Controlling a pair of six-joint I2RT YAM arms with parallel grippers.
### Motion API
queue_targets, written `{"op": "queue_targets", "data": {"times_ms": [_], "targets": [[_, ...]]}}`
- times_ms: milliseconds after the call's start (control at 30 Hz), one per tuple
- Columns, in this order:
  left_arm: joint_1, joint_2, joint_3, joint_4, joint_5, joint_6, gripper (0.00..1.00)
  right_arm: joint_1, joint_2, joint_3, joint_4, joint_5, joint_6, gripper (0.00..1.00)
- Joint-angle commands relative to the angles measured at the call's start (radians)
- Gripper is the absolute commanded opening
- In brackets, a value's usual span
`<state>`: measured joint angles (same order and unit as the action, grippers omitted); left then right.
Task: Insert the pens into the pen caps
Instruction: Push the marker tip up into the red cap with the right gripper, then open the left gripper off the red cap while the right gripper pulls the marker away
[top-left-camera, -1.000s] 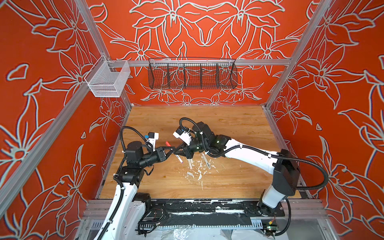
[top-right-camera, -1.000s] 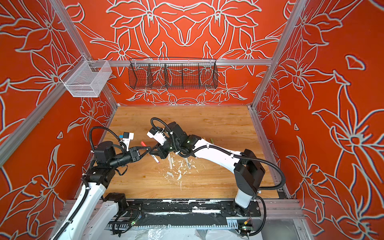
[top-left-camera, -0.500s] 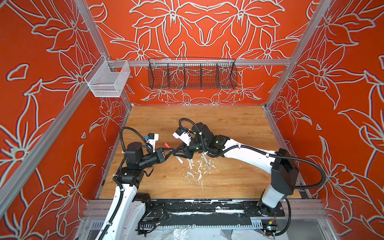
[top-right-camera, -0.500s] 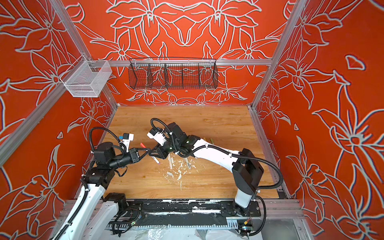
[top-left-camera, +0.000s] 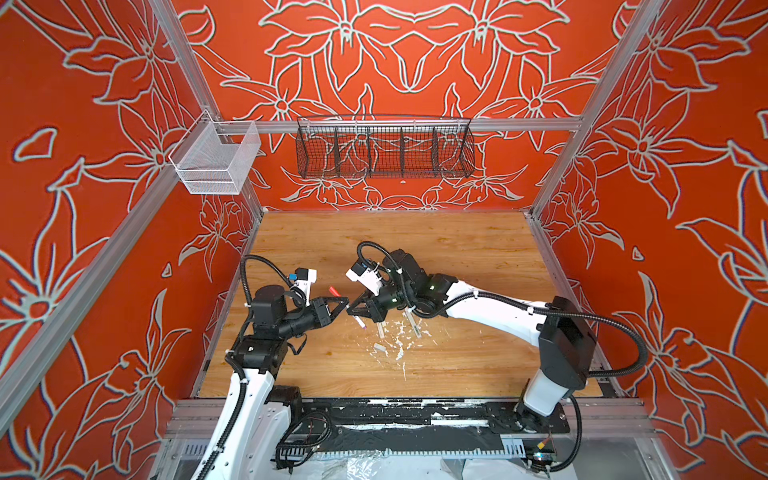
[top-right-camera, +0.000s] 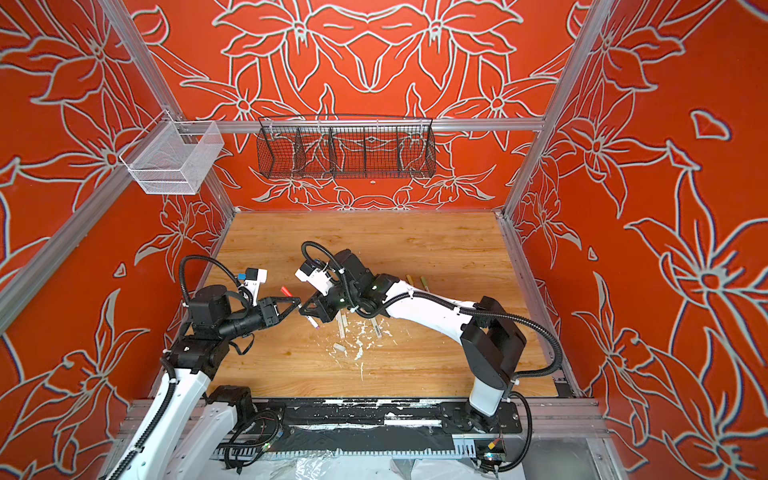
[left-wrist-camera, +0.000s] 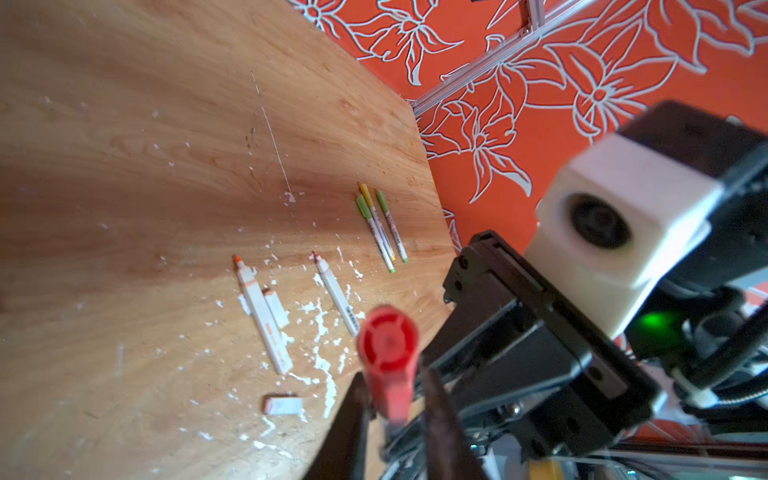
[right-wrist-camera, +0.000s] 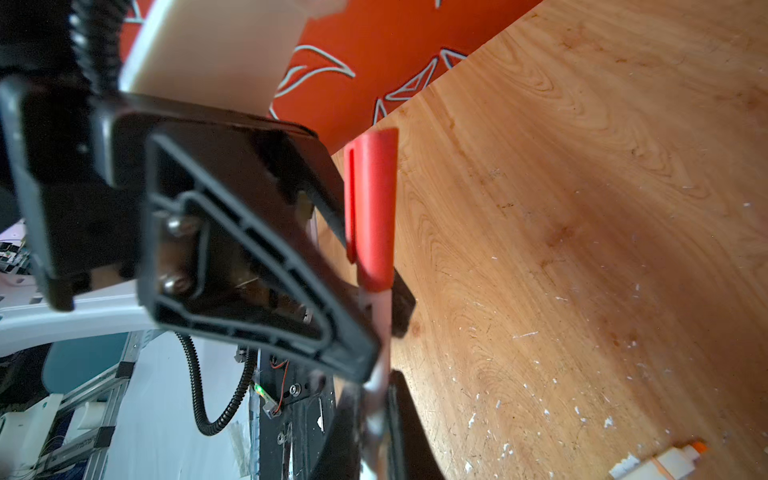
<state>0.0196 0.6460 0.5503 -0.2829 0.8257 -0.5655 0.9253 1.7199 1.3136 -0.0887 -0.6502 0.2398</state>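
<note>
Red cap (right-wrist-camera: 370, 208) sits on the pen (right-wrist-camera: 380, 311) my right jaws pinch, my left jaws parted around it; risk: if half-seated, it may drop off.

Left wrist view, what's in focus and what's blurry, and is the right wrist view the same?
Left wrist view: the red cap near the lens is blurred, the pens on the table sharp. Right wrist view: the red cap is fairly sharp, the table's wood grain crisp.
</note>
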Motion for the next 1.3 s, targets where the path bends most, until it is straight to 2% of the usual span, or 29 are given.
{"op": "queue_targets", "data": {"times_ms": [0,67,133,333,467,633,867,1100,1267], "targets": [[0.001,-0.014,0.029,-0.02,-0.013,0.016,0.45,-0.003,-0.003,-0.016,0.001,0.008,-0.007,0.06],[0.004,-0.018,0.034,-0.035,-0.027,0.022,0.57,-0.002,-0.008,-0.017,0.002,0.003,-0.014,0.05],[0.012,-0.029,0.039,-0.053,-0.05,0.026,0.65,-0.003,-0.009,-0.018,0.001,-0.007,-0.022,0.05],[0.06,-0.078,0.047,-0.085,-0.106,0.036,0.67,0.0,-0.025,-0.031,-0.003,-0.049,-0.063,0.03],[0.097,-0.12,0.04,-0.068,-0.097,0.031,0.59,0.0,-0.033,-0.043,-0.019,-0.046,-0.078,0.03],[0.119,-0.136,0.018,-0.009,-0.034,0.004,0.5,0.0,-0.043,-0.051,-0.012,-0.057,-0.08,0.01],[0.12,-0.101,0.02,-0.004,-0.014,0.0,0.46,0.006,-0.057,-0.039,-0.006,-0.081,-0.092,0.01],[0.12,-0.081,0.009,0.027,0.019,-0.012,0.26,0.012,-0.074,-0.032,-0.007,-0.089,-0.1,0.0],[0.119,-0.068,0.002,0.049,0.045,-0.023,0.21,0.014,-0.075,-0.014,-0.008,-0.094,-0.102,0.0]]}}
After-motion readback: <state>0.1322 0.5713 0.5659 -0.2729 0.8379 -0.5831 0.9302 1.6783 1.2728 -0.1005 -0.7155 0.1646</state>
